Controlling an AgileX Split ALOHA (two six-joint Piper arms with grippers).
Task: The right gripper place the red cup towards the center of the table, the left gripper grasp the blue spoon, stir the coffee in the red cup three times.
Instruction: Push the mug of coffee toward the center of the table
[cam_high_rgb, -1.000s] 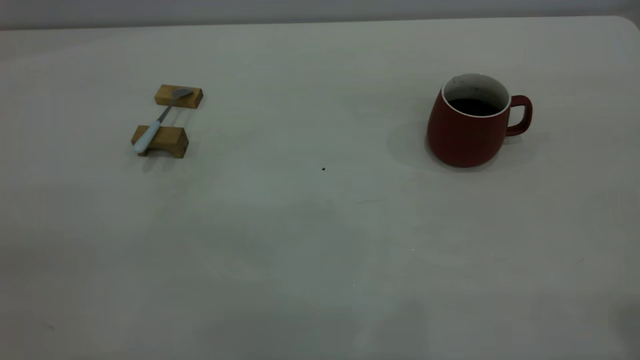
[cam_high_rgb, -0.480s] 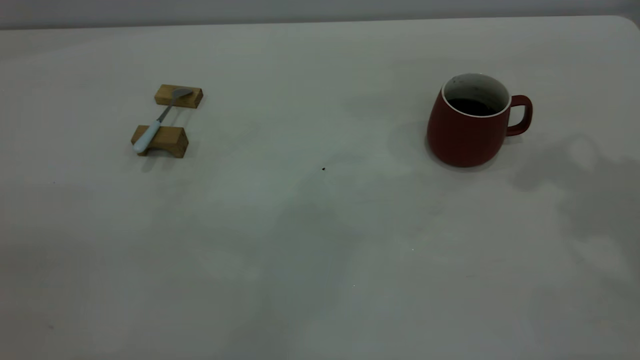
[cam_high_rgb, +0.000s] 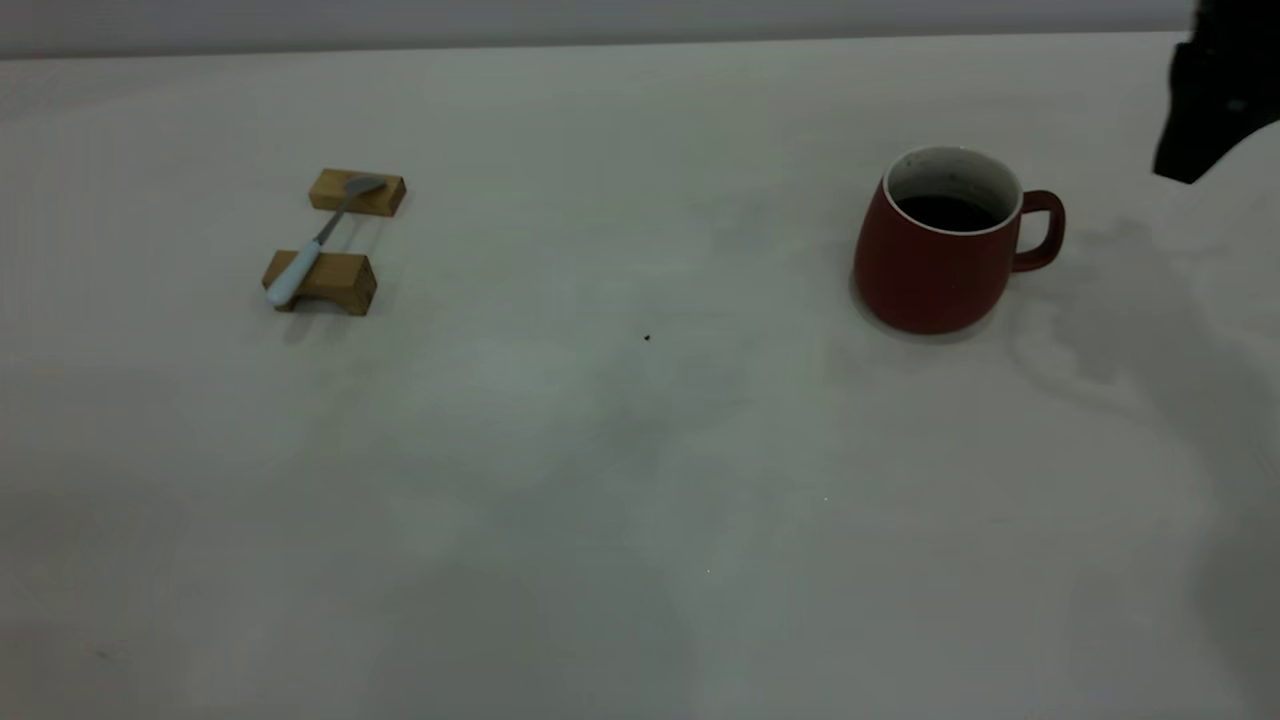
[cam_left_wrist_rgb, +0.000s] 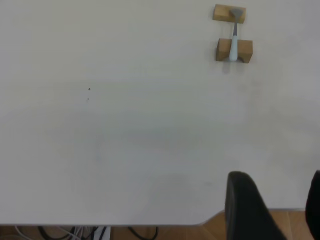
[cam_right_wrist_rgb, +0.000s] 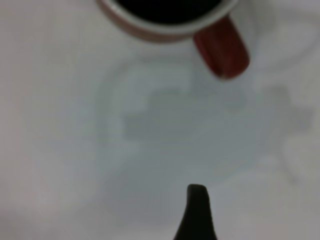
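The red cup (cam_high_rgb: 945, 262) stands on the right side of the table (cam_high_rgb: 640, 470), its handle (cam_high_rgb: 1042, 230) pointing right and dark coffee (cam_high_rgb: 945, 212) inside. High at the far right, my right gripper (cam_high_rgb: 1215, 100) hangs above and beyond the handle, apart from the cup. In the right wrist view the cup's rim (cam_right_wrist_rgb: 150, 27) and handle (cam_right_wrist_rgb: 222, 52) lie close ahead. The blue spoon (cam_high_rgb: 310, 250) lies across two wooden blocks at the left. My left gripper (cam_left_wrist_rgb: 280, 210) is open and empty, far from the spoon (cam_left_wrist_rgb: 233, 40), over the table's edge.
Two tan wooden blocks (cam_high_rgb: 357, 192) (cam_high_rgb: 322, 282) carry the spoon. A tiny dark speck (cam_high_rgb: 646, 338) sits mid-table. The left wrist view shows the table's edge (cam_left_wrist_rgb: 150, 222) with wooden floor and cables beyond.
My right gripper has come into the exterior view at the top right, and its shadow has spread over the table right of the cup. Cup and spoon have not moved.
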